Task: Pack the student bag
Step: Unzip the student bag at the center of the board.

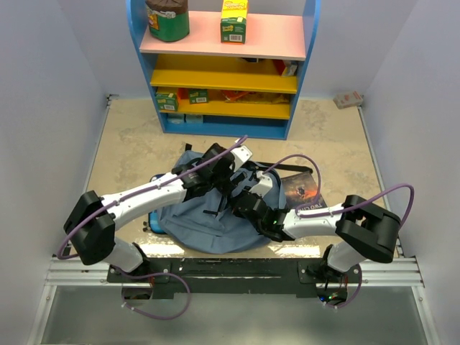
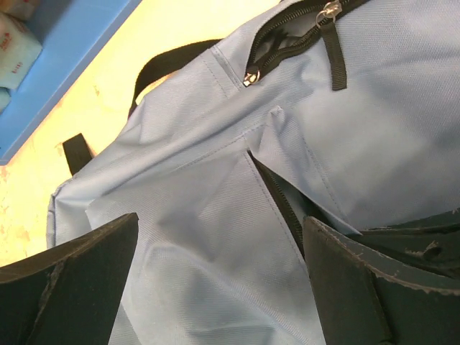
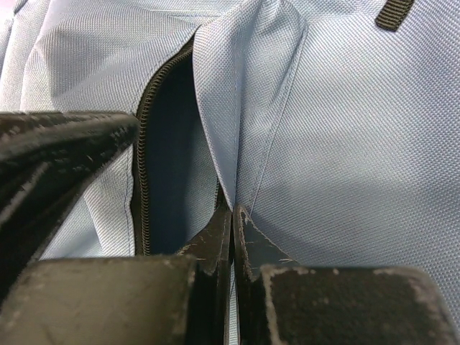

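My right gripper point(image 3: 231, 219) pinches a student bag point(image 3: 345, 144) fold at three o'clock of its zip point(image 3: 141, 180); my left gripper point(image 2: 219, 223) gapes wide. If I pull, the thin fabric could slip out.

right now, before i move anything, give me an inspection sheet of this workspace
surface: beige speckled table, bare patches at left and rear
job's things: grey-blue backpack lying flat in the middle, a zip partly open; dark book on the table at its right edge
clutter: small reddish item in the far right corner, too small to identify
grippers: left fingers wide open over the backpack, holding nothing; right fingers shut on a fold of backpack fabric beside the zip opening
cables: purple cable looping along each arm, no snag seen
surroundings: blue shelf at the rear with a green jar and small boxes; pale walls on both sides
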### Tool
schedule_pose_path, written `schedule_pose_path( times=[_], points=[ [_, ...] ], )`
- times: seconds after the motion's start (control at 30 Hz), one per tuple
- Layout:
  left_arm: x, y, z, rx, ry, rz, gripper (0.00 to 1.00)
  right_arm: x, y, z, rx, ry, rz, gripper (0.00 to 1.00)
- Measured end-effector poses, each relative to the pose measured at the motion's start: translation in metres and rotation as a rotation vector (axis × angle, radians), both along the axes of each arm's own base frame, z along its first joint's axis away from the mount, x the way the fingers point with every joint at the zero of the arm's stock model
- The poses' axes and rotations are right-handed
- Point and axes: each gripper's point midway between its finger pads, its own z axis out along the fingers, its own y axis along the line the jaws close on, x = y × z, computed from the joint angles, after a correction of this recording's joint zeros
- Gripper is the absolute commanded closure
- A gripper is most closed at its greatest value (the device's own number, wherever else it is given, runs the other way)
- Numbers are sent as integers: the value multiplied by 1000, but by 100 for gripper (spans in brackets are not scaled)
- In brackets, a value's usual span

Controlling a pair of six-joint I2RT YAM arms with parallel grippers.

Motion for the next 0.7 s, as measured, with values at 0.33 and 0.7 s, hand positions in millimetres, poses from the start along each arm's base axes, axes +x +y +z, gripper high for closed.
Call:
schedule_pose_path(
  times=[0.33,0.7],
  points=[
    [-21,-4,-18,16,40,-72,0,-1,0,0,7,6,-1,100],
    [-16,4,-22,56,-17,-48,10,-3,0,-4,11,20,2,100]
  ],
)
